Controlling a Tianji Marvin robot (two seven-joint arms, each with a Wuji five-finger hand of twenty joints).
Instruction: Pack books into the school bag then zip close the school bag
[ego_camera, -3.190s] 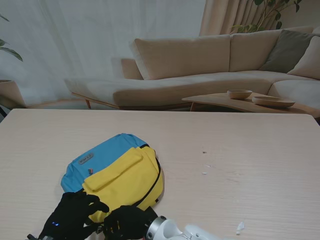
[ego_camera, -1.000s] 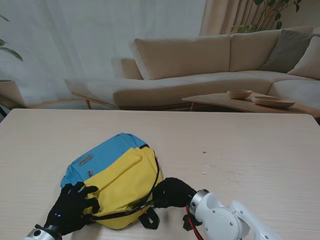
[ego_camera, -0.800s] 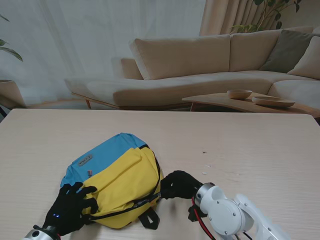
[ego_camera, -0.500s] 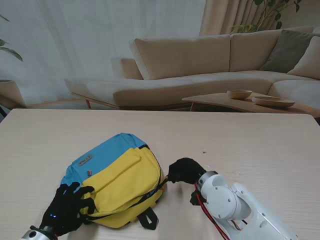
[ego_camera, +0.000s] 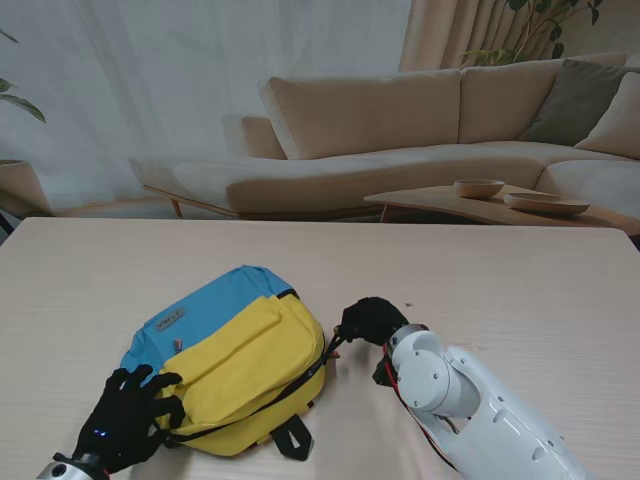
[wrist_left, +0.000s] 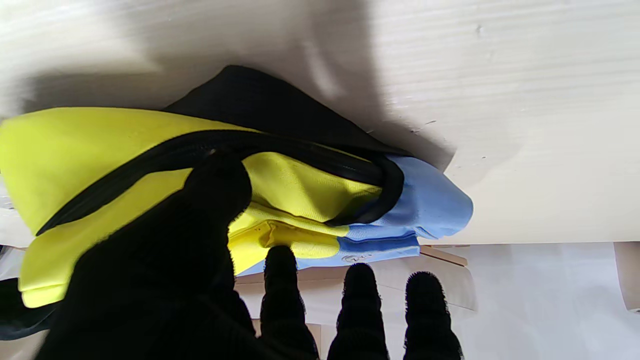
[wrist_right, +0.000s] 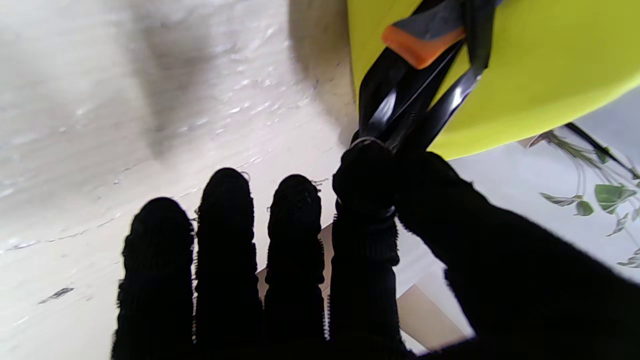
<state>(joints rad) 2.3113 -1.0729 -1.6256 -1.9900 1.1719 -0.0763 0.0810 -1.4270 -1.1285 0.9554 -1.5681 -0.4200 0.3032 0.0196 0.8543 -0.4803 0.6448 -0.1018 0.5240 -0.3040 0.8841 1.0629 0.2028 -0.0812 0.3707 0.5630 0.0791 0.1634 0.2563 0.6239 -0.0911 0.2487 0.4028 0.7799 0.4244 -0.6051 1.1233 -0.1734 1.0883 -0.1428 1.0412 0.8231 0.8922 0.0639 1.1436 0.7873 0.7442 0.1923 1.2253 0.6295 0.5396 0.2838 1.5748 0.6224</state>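
The yellow and blue school bag (ego_camera: 235, 345) lies flat on the table, its black zip (ego_camera: 290, 385) running along the edge nearer to me. My left hand (ego_camera: 125, 418) grips the bag's near left corner (wrist_left: 150, 200), thumb pressed on the yellow cloth. My right hand (ego_camera: 372, 320) is at the bag's right side, thumb and forefinger pinched on the black zip pull (wrist_right: 387, 117). An orange tab (wrist_right: 417, 47) shows beside the pull. No books are in view.
A black strap loop (ego_camera: 293, 438) sticks out from the bag's near edge. The pale wooden table (ego_camera: 500, 300) stretches to the right and far side. Beyond it stand a beige sofa (ego_camera: 400, 130) and a low table with bowls (ego_camera: 500, 195).
My right hand has travelled from the bag's near edge round to its right side, away from me, drawing the zip pull along. My left hand has stayed on the near left corner.
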